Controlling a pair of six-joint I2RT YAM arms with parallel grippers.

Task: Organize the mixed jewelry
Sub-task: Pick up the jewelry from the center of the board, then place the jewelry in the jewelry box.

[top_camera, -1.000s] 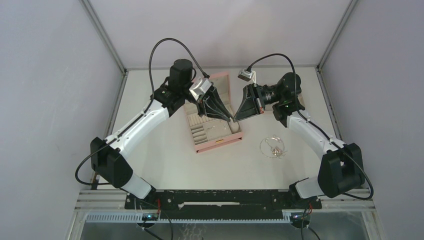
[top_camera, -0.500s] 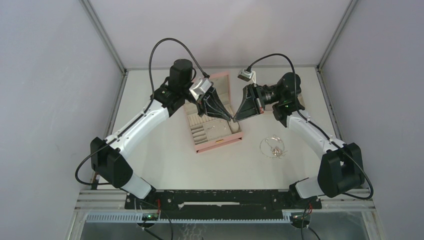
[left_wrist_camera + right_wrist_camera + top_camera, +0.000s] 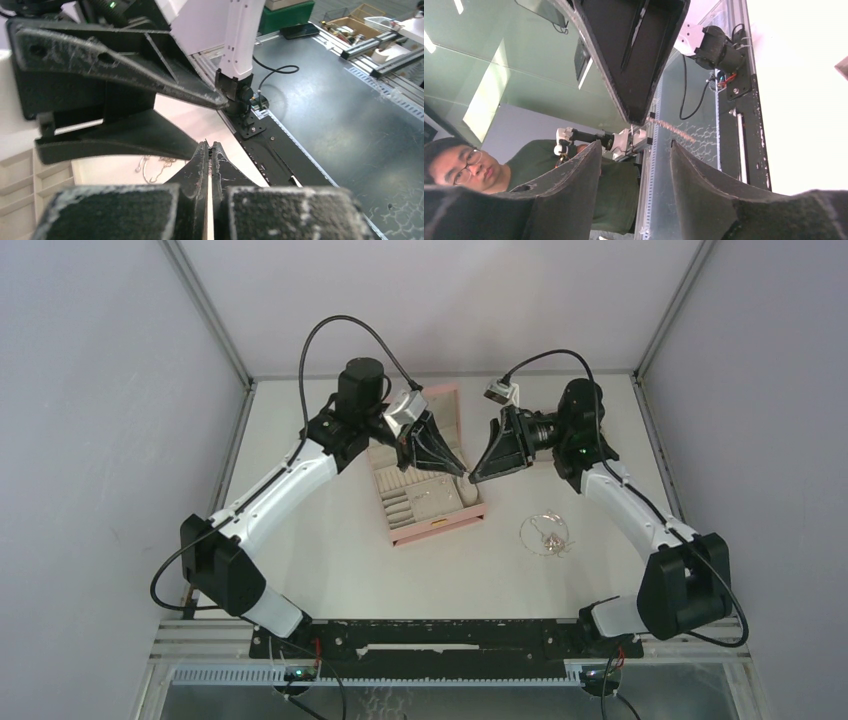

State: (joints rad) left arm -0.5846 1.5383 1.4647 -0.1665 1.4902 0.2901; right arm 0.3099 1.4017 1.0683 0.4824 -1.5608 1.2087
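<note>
Right wrist view puts a thin strand [image 3: 670, 129], pale and speckled and most likely a short bit of chain, jutting from the tip of the left jaws, which are pressed fully together on its end. In the left wrist view those same tips meet with no gap, though the piece itself is too small there to make out. The right jaws stand well apart with nothing between them, their tips just short of the strand and, as far as I can tell, not touching it. Both pairs of tips hang close together above the open pink box [image 3: 440, 524]. The jewelry pile [image 3: 546, 536], a looped chain with small bits inside the loop, lies on the desk [image 3: 340, 555] to the right of the box, well apart from both jaws. I read this step as a hand-over above the box, with the left arm [image 3: 275, 485] now carrying the piece. The next move calls for lowering the strand into one lined compartment and letting go only once it is low, since so light a thing may cling or drape across a divider. The right arm [image 3: 630, 505] looks free to go for the pile.
</note>
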